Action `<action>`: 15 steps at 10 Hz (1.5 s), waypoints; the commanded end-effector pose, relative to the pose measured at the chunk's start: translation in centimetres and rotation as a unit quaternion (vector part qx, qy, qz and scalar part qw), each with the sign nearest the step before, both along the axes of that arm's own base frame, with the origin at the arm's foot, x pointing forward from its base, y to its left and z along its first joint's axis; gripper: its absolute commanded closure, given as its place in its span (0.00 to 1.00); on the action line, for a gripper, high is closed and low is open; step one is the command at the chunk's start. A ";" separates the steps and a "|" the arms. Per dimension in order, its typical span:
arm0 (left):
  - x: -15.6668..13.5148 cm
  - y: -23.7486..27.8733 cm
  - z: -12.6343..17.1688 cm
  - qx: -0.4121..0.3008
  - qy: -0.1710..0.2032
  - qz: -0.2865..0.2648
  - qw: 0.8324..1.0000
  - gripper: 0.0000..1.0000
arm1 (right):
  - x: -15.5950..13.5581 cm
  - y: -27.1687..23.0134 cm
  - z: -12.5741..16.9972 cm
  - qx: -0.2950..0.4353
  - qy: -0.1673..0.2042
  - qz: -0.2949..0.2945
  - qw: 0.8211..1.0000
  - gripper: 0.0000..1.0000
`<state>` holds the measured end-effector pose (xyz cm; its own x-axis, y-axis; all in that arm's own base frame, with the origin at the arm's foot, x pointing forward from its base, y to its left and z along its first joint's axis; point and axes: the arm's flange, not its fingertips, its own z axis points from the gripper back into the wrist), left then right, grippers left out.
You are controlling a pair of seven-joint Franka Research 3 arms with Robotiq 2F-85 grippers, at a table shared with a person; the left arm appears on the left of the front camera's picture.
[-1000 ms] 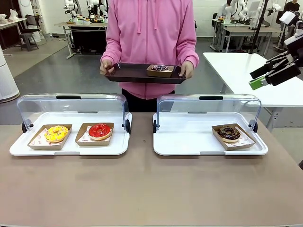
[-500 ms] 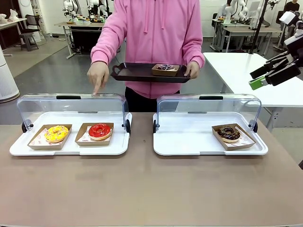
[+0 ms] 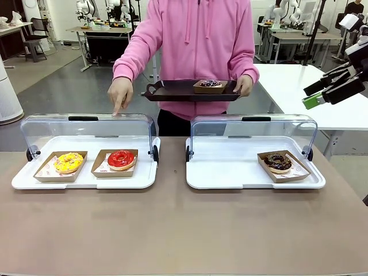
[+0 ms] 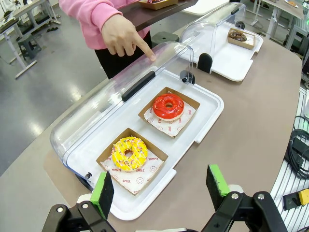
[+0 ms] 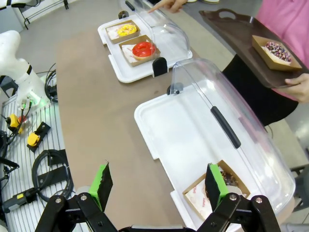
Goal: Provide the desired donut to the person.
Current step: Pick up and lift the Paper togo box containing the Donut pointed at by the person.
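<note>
The red donut (image 3: 121, 158) sits in its cardboard boat (image 3: 99, 168) inside the left case (image 3: 23, 179), right beside the yellow donut (image 3: 68, 162). Both are in front of the clear lid (image 3: 86, 127), which is swung up at the back. The person (image 3: 195, 40) across the table has their pointing hand (image 3: 120, 93) down, index finger touching the top of that lid at the end nearer the red one. Their other hand (image 3: 244, 86) holds a dark tray (image 3: 172, 91) carrying a sprinkled donut (image 3: 210, 84).

The paper under the yellow donut reads "YUMMY" and "SMILE" with little smiley faces, and the sheet under the red one looks like the same print, too small for me to read though.

Over in the right case (image 3: 201, 181) there's a chocolate donut (image 3: 278, 161) at the right end.

My left gripper (image 4: 160, 174) hangs above the near edge of the left case, fingers spread wide, nothing in them. My right gripper (image 5: 158, 174) is up above the right case, also spread wide and empty
</note>
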<state>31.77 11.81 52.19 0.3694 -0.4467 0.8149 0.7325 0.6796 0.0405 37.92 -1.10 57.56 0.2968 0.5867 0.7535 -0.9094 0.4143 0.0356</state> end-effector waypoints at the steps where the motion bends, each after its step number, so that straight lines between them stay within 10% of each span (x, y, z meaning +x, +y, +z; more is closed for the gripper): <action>1: -0.1 0.0 -0.1 -0.008 -0.004 -0.003 1.000 0.00 | 0.0 -0.1 0.0 -0.001 -0.005 0.004 1.000 0.00; 10: 0.2 -1.7 -0.1 0.049 0.002 -0.042 0.998 0.00 | 0.0 -0.1 0.0 -0.001 -0.005 0.004 1.000 0.00; 15: 1.9 -14.9 -6.1 0.300 -0.016 -0.295 0.907 0.00 | 0.0 -0.1 0.0 -0.001 -0.005 0.004 1.000 0.00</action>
<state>33.80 -1.65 49.59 0.0159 -0.8947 0.4463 0.9584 0.1409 0.2484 37.91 -1.14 57.63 0.2958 0.5861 0.7543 -0.9093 0.4148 0.0342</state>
